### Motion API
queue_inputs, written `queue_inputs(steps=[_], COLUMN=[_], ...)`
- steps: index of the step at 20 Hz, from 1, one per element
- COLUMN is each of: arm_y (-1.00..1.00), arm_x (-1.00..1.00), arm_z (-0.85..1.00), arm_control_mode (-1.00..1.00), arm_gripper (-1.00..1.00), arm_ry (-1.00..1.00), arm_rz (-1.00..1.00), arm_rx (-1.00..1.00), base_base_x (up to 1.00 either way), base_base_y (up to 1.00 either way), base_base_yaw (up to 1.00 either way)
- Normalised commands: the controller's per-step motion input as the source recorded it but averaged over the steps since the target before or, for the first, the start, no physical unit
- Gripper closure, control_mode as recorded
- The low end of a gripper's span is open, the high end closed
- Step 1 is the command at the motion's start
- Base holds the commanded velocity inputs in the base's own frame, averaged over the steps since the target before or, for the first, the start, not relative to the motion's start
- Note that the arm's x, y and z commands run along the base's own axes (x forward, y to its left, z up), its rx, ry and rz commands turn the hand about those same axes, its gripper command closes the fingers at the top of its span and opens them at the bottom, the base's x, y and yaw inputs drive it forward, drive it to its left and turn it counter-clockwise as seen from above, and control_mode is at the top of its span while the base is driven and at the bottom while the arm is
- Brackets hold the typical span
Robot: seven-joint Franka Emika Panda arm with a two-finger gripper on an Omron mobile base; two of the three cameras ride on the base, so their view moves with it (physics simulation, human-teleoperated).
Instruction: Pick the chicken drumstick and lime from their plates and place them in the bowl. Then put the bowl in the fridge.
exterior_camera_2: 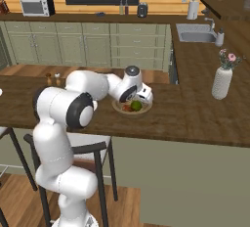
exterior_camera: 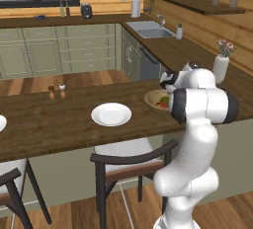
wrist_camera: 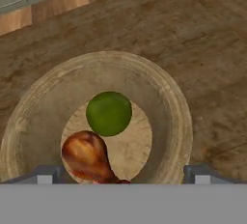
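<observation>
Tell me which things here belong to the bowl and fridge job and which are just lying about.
Job:
wooden bowl on the counter
lime in the bowl
chicken drumstick in the bowl, beside the lime
white plate, bare
tool, open above the bowl

Lying about:
flower vase
two small shakers
paper towel roll
microwave

I stand in a home kitchen, pale green cabinets [exterior_camera_2: 73,45] around me, a steel sink [exterior_camera: 150,30] set in the wooden counter [exterior_camera_2: 195,108], a microwave [exterior_camera_2: 37,7], a flower vase [exterior_camera_2: 222,81], dining chairs [exterior_camera: 131,166]
</observation>
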Motion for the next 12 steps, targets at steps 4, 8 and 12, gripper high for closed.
queue_inputs(steps=[4,8,12], arm_y=[-0.31,-0.30,-0.17], arm_x=[-0.99,-0.49,0.00], arm_z=[0.21,0.04,-0.18], arm_control_mode=[-1.00,-1.00,-1.00], arm_gripper=[-1.00,-1.00,-1.00], arm_ry=[0.00,0.03,0.00], arm_rz=[-0.48,-0.41,-0.19], arm_rx=[0.33,0.48,0.40], base_base_x=[0.00,0.00,0.00], base_base_y=[0.00,0.00,0.00], base_base_yaw=[0.00,0.00,0.00])
